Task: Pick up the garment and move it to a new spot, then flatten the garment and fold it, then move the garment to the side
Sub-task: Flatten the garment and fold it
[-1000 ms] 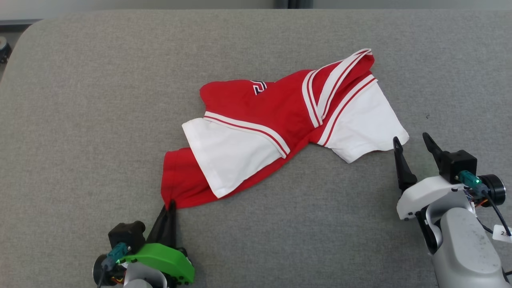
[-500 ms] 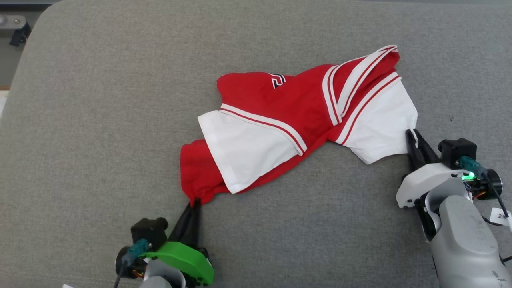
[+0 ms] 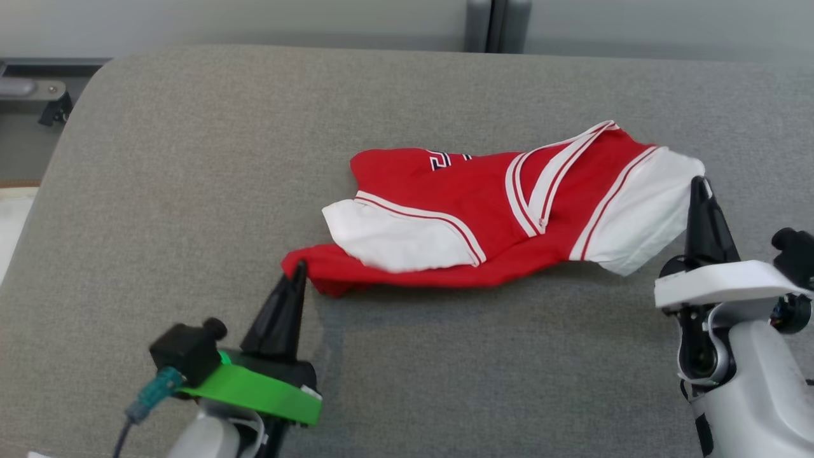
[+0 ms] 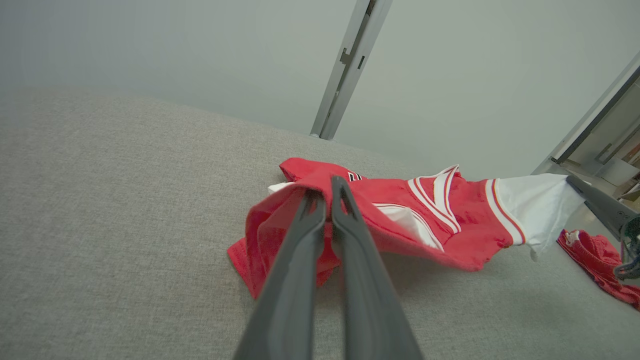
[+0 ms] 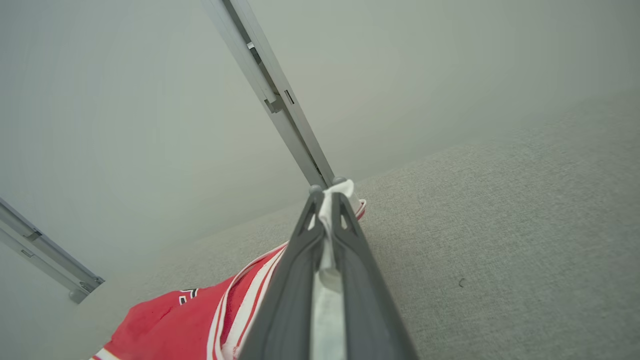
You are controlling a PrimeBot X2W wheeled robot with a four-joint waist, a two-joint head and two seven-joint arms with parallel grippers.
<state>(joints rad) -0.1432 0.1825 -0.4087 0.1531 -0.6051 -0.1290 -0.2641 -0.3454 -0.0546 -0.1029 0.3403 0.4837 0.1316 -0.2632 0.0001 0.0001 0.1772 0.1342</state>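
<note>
**Both corners pinched; red-and-white jersey [image 3: 483, 203] coming up between the jaws.**

Change over the last second: your right gripper [image 3: 699, 186], which stood open just short of the white sleeve, has shut on that sleeve's edge, and white cloth runs down between its jaws in the right wrist view. Your left gripper [image 3: 297, 270] stays clamped on the red hem corner, jaws narrow with fabric bunched between them. Both pinch points now ride above the grey padded surface [image 3: 191, 165]. The jersey hangs slack from one jaw pair to the other, its far part apparently resting on the padding beyond the tips. Judgement: the grasp is done, you carry it to the new spot next, and flattening and folding are not begun. In the left wrist view another red cloth [image 4: 597, 260] lies beyond the right gripper, apart from the jersey.
</note>
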